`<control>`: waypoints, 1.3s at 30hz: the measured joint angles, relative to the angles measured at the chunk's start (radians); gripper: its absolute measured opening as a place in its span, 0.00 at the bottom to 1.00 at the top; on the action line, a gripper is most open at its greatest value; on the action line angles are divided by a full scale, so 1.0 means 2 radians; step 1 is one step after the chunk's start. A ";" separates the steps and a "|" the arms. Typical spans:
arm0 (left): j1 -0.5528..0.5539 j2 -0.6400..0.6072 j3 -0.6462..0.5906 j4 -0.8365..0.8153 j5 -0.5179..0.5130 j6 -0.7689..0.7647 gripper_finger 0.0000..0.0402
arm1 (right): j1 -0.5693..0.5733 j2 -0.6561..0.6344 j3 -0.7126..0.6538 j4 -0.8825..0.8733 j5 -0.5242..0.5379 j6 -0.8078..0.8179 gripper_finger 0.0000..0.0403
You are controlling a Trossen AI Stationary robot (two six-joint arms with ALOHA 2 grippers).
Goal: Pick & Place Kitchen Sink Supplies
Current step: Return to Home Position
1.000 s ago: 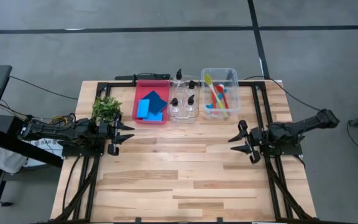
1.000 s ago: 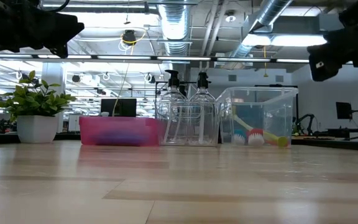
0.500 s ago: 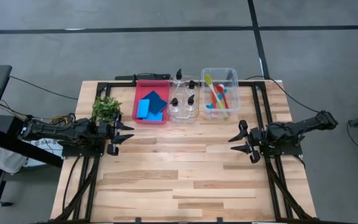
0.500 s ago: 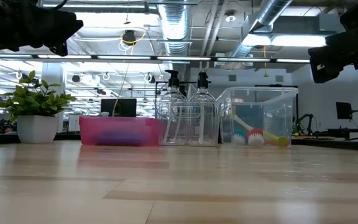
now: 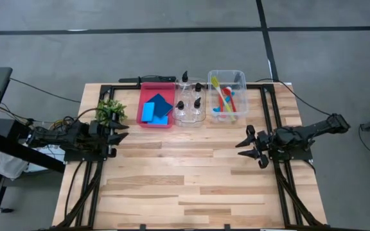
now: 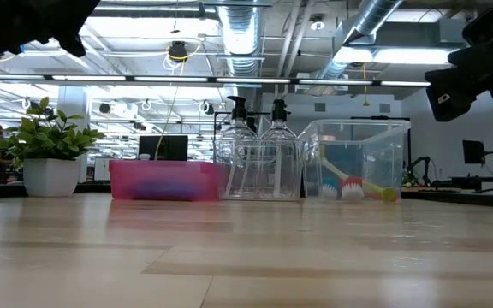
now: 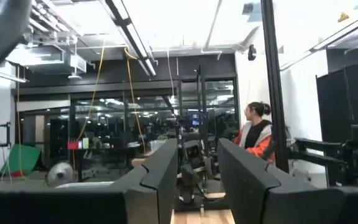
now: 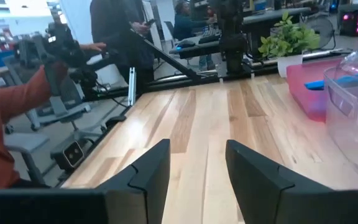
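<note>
Three flat blue sponges, one dark (image 5: pixel 161 103) and two lighter (image 5: pixel 149 113), lie in a red bin (image 5: pixel 155 121) at the table's far side. Beside it, several clear pump bottles (image 5: pixel 190 102) stand upright in a clear tray. Red, blue and yellow-green brushes (image 5: pixel 225 99) lie in a clear bin (image 5: pixel 239 78). My left gripper (image 5: pixel 121 130) hangs open near the left edge, beside the plant, and points slightly upward (image 7: pixel 197 149). My right gripper (image 5: pixel 242 143) stands open near the right edge, short of the bins (image 8: pixel 197 149). Nothing is between either pair of fingers.
A small leafy plant (image 5: pixel 110 110) in a white pot (image 6: pixel 50 176) stands just beyond my left gripper. Bare wooden tabletop (image 5: pixel 185 173) spreads between the arms and toward the near edge. People (image 8: pixel 5 118) are in the room beyond the table.
My left gripper has risen and drawn back toward the table's left edge, tipping its fingers upward; it stays open. The bins and their contents have not moved.
</note>
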 joint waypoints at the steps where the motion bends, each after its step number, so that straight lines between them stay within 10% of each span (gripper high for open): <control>1: 0.000 0.000 0.000 0.000 0.001 0.000 0.29 | 0.000 0.003 0.000 0.001 0.000 0.005 0.37; 39: -0.001 0.080 0.000 0.002 0.000 0.000 0.29 | 0.000 0.009 0.000 0.001 0.001 0.008 0.37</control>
